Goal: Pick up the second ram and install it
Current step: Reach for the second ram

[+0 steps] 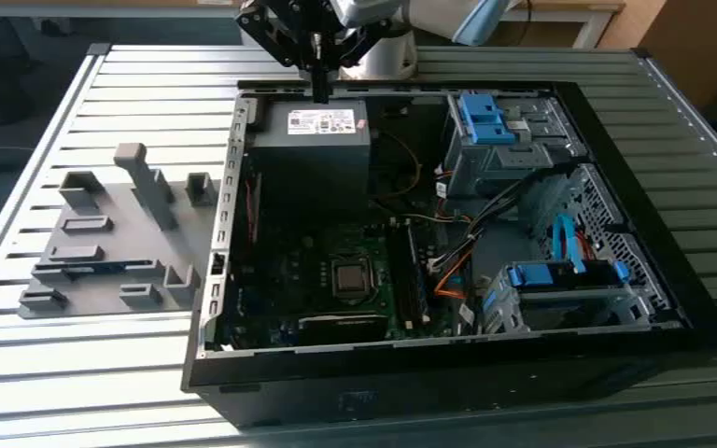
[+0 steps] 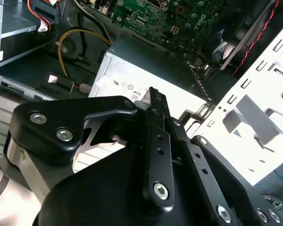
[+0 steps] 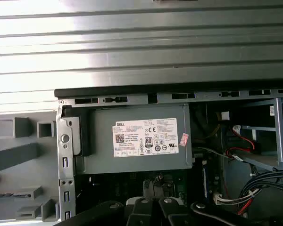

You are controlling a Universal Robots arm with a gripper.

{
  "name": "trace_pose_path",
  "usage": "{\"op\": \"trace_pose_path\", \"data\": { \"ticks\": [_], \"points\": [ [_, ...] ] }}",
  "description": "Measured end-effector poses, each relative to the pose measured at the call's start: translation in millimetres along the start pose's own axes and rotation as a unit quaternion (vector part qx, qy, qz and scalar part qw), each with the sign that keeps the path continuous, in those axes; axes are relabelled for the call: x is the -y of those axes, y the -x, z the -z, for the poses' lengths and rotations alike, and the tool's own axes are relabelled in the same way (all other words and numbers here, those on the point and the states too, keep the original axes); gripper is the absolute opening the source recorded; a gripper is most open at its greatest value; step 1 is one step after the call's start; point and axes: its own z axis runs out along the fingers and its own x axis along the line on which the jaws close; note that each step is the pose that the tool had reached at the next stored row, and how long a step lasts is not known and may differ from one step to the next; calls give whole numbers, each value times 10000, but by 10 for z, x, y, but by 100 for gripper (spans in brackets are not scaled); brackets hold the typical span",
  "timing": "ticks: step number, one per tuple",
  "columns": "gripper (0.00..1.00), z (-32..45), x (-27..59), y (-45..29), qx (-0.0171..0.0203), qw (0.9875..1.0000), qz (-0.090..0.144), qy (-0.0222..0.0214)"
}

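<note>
Ram point(image 1: 81, 269) — thin blue-green strip in grey fixture point(image 1: 122, 252) | pincer point(image 1: 320, 91) clenched, empty — near PSU point(image 1: 309, 163)

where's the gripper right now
In the exterior view the gripper hangs at the far edge of the case, just above the power supply, apart from the grey fixture on that view's left.

Open computer case point(image 1: 458, 378) beside grey fixture point(image 1: 107, 254) on slatted table point(image 1: 72, 373)
</note>
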Motion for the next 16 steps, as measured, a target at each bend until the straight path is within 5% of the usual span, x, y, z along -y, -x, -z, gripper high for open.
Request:
{"op": "trace_pose_path", "data": {
  "ticks": [16],
  "points": [
    [11, 1, 4, -51, 0, 10000, 0, 0]
  ]
}}
